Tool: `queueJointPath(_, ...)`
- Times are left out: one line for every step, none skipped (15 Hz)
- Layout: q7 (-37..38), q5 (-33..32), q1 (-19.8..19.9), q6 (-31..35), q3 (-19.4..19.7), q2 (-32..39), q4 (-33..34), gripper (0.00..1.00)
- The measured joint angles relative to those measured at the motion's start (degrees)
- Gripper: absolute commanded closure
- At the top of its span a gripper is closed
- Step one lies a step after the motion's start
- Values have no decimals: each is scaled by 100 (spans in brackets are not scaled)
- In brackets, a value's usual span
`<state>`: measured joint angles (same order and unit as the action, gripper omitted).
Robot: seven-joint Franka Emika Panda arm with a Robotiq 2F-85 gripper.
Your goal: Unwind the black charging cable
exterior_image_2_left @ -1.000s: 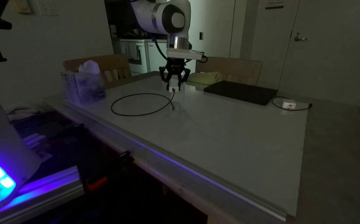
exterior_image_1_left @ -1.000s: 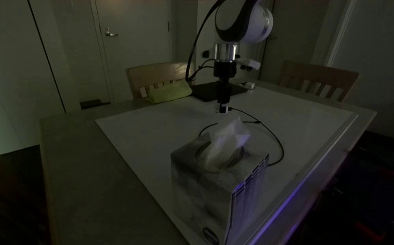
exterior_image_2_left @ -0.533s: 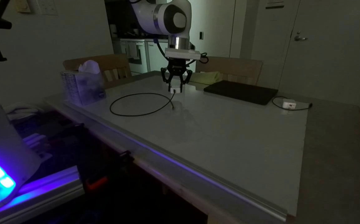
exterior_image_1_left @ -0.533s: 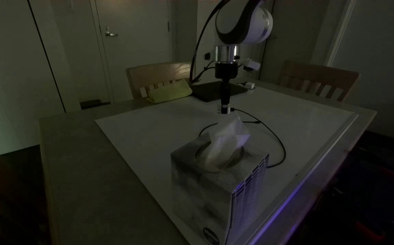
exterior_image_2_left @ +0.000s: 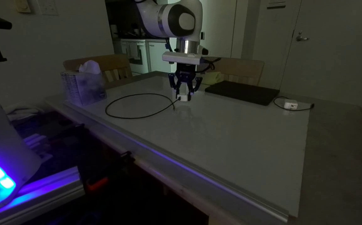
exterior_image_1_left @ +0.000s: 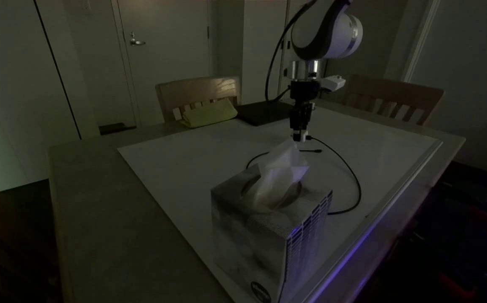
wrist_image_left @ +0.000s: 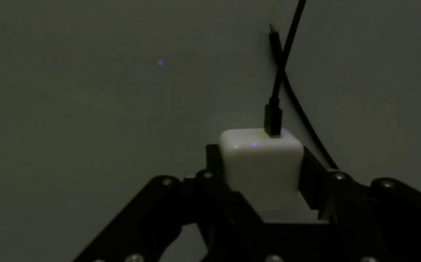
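My gripper point(wrist_image_left: 260, 160) is shut on a white charger block point(wrist_image_left: 261, 178), with one finger on each side of it. It also shows in both exterior views point(exterior_image_1_left: 297, 136) point(exterior_image_2_left: 183, 96). The block is held low over the white board; I cannot tell whether it touches. The black cable point(wrist_image_left: 293, 34) is plugged into the block. In an exterior view the cable point(exterior_image_2_left: 130, 118) lies in one wide open loop on the board. Its free plug end point(wrist_image_left: 274, 40) passes beside and under the plugged end. In an exterior view the tissue box hides part of the cable point(exterior_image_1_left: 349, 169).
A tissue box point(exterior_image_1_left: 264, 235) stands on the board point(exterior_image_2_left: 231, 150); it also shows in an exterior view point(exterior_image_2_left: 85, 87). A black flat slab point(exterior_image_2_left: 242, 92), a folded yellow cloth point(exterior_image_1_left: 209, 113) and another white charger with a short black cable point(exterior_image_2_left: 290, 105) lie along the far side. Chairs stand behind.
My gripper, with the charger in it, has moved right in both exterior views, turned and come lower in one. The cable loop has widened. The free plug has stayed in place.
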<state>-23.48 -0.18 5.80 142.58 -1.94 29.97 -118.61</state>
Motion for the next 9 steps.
queueJointPath(21, -26, 51, 42, 17, -45, -115, 48)
queueJointPath(19, -31, 67, 40, 11, -44, -111, 48)
queueJointPath(19, -31, 59, 40, -6, -35, -81, 48)
queueJointPath(23, -31, 38, 39, -26, -22, -51, 48)
queueJointPath(24, -30, 29, 39, -43, -22, -46, 48)
queueJointPath(24, -30, 26, 39, -47, -18, -42, 73)
queueJointPath(24, -30, 26, 39, -47, -11, -35, 73)
queueJointPath(29, -35, 26, 37, -47, -9, -34, 73)
queueJointPath(71, -57, 22, 31, -44, -4, -31, 73)
